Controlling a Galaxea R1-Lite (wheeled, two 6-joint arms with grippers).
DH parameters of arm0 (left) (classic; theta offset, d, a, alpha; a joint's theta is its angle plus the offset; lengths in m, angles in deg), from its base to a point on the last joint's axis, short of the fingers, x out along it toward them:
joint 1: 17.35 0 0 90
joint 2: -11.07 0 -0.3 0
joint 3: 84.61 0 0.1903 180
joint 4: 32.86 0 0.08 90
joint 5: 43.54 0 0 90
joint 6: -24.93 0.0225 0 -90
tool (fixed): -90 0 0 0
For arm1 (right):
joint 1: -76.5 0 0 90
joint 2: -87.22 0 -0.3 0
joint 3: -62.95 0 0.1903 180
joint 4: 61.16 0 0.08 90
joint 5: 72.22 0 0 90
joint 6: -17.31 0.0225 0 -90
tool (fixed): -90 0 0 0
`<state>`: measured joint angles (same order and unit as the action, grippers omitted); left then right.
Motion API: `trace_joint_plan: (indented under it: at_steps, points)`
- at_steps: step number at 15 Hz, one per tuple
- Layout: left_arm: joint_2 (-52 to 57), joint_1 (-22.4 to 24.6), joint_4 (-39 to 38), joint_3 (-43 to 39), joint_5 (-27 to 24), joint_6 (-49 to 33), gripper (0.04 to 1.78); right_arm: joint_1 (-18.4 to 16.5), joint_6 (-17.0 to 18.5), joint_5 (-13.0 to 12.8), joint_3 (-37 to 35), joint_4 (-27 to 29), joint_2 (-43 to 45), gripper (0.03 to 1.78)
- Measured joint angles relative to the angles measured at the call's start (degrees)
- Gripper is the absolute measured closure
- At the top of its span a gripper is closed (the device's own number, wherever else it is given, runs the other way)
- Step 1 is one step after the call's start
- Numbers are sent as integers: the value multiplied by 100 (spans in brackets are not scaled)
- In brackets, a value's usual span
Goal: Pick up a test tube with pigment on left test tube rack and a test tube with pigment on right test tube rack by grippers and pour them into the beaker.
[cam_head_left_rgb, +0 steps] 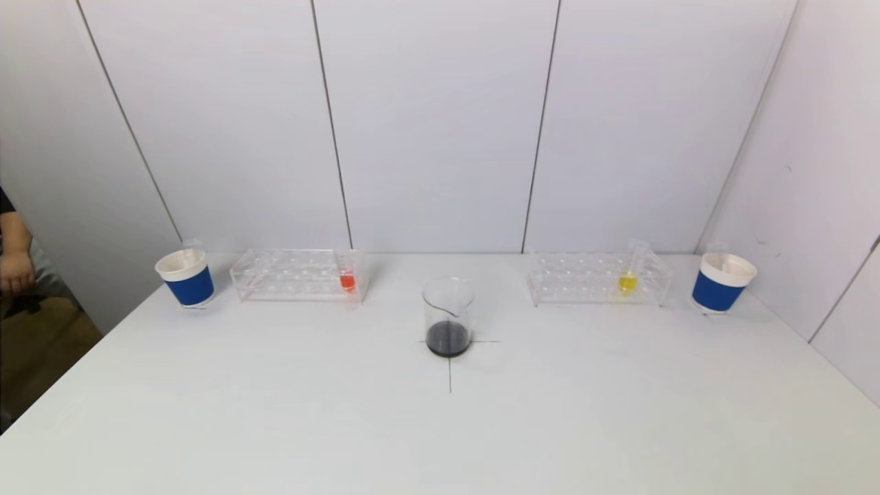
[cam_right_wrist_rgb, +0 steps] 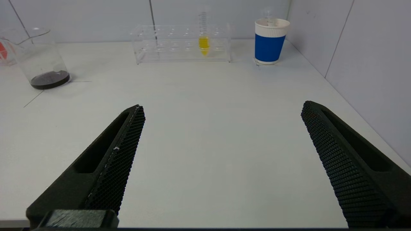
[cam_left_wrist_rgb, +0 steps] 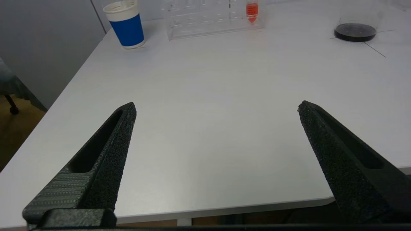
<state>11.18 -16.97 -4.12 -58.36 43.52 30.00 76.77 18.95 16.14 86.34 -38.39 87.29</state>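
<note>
A clear left rack (cam_head_left_rgb: 295,275) holds a test tube with red pigment (cam_head_left_rgb: 348,280) at its right end; that tube also shows in the left wrist view (cam_left_wrist_rgb: 252,9). A clear right rack (cam_head_left_rgb: 597,278) holds a test tube with yellow pigment (cam_head_left_rgb: 628,280), which also shows in the right wrist view (cam_right_wrist_rgb: 204,41). A glass beaker (cam_head_left_rgb: 448,317) with dark liquid stands at the table's centre cross. Neither gripper shows in the head view. My left gripper (cam_left_wrist_rgb: 216,107) is open and empty over the table's near edge. My right gripper (cam_right_wrist_rgb: 222,109) is open and empty over the near table.
A blue and white paper cup (cam_head_left_rgb: 186,278) stands left of the left rack, and another (cam_head_left_rgb: 720,283) stands right of the right rack. White wall panels close the back and right side. A person's arm (cam_head_left_rgb: 14,258) shows at the far left.
</note>
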Motion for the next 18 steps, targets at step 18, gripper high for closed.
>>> trace_joint_plan:
  at_steps: [18]
  points:
    - [0, 0, -568, -289, 294, -532, 6, -2, 4, -4, 0, 7, 0, 4]
